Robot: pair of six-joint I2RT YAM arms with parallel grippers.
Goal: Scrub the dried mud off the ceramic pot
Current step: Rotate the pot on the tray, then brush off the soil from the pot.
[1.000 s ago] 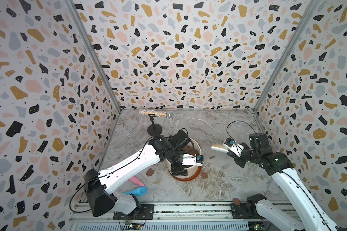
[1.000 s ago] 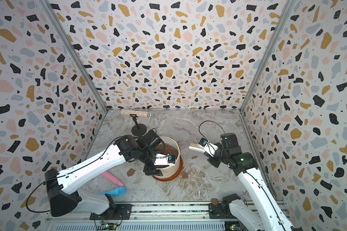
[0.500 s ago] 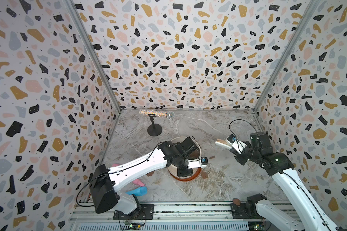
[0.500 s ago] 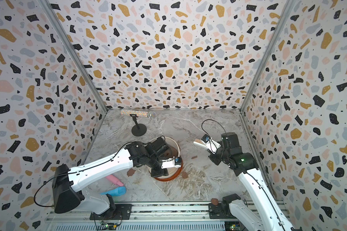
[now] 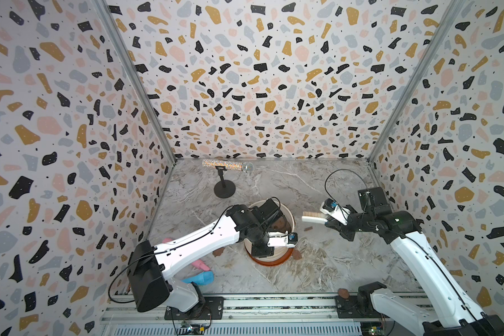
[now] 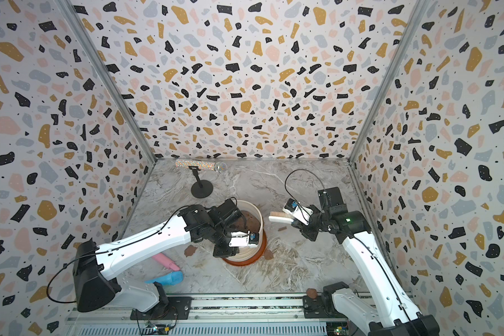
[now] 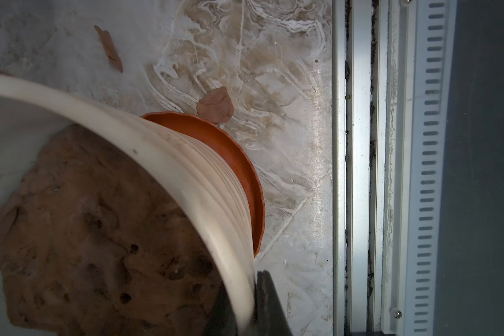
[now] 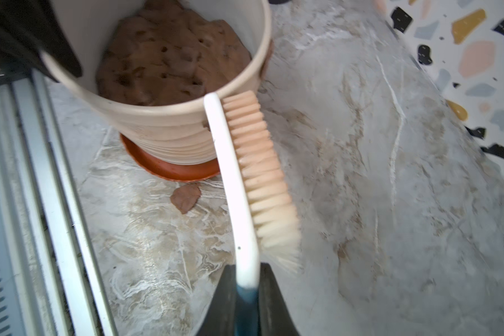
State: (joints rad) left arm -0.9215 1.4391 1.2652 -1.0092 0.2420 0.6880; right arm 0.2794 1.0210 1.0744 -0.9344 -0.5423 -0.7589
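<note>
Fingertips of the left pincer [image 7: 246,308] are hidden under the wrist in both top views. Only in the wrist views are they seen, cut off by the frame edge, pinching the rim of the ceramic pot [image 7: 204,186] with one finger inside and one outside. The pot is stood upright on its orange saucer [image 7: 245,174] mid-surface [image 5: 274,186], and much of it is covered from above by the left arm.

The soil mound [image 7: 99,232] inside is shown clearly in the wrist views but barely in the top ones. The right pincer [image 8: 246,293] is pressed shut on the handle of a brush [image 8: 245,180]. The brush overlaps the pot in the right wrist view, while a gap is shown in both top views.

Dried mud [image 8: 186,197] is seen as a flake just beside the saucer. A blurred brownish patch on the pot's outer wall is caught in the right wrist view only.

Pink [image 5: 200,264] and blue [image 5: 201,277] objects are half hidden behind the left arm and cannot be identified. A microphone [image 5: 227,166] on a stand is shown only from above.
</note>
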